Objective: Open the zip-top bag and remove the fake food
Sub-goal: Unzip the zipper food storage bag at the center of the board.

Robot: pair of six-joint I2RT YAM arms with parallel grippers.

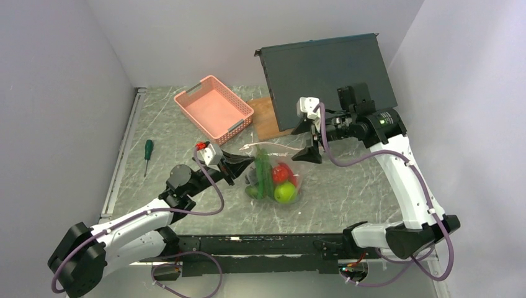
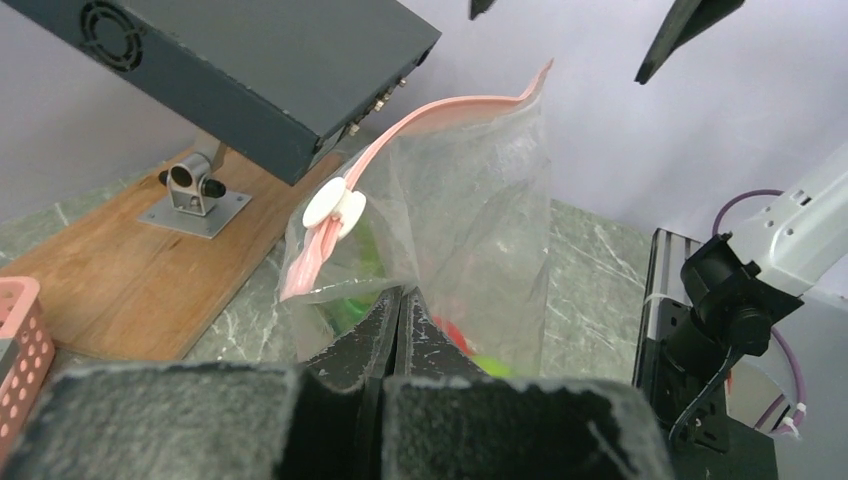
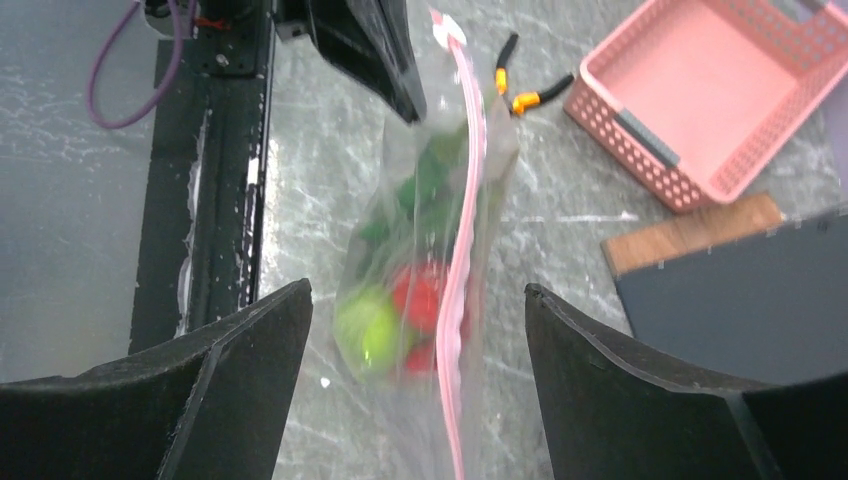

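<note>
Top external view, from the left: we see a screwdriver (image 1: 147, 149) lying on the table (image 1: 360, 192), then a pink basket (image 1: 214, 107) further back. Next comes the left gripper (image 1: 239, 166), its fingers pressed together and pinching the left edge of the bag (image 1: 273, 155). The bag stands upright near the table's middle with its zip strip on top. The food (image 1: 279, 183) sits in its bottom: a green apple (image 1: 285, 192), a red piece (image 1: 280, 172) above it, and long green pieces to their left. Up and to the right of the bag hangs the right gripper (image 1: 306, 141), fingers spread wide and apart from the plastic. Behind it a dark box (image 1: 329, 74) stands tilted over a wooden board (image 1: 263, 118).

Left wrist view shows us the closed fingers (image 2: 385, 330) nipping the clear film low down. The pink strip (image 2: 440, 108) rises away from them, with a white slider (image 2: 335, 208) near its lower end. We cannot tell whether the zip is sealed.

Right wrist view looks down on the bag between the spread fingers (image 3: 250, 350), with pliers (image 3: 520, 85) lying beyond it.
</note>
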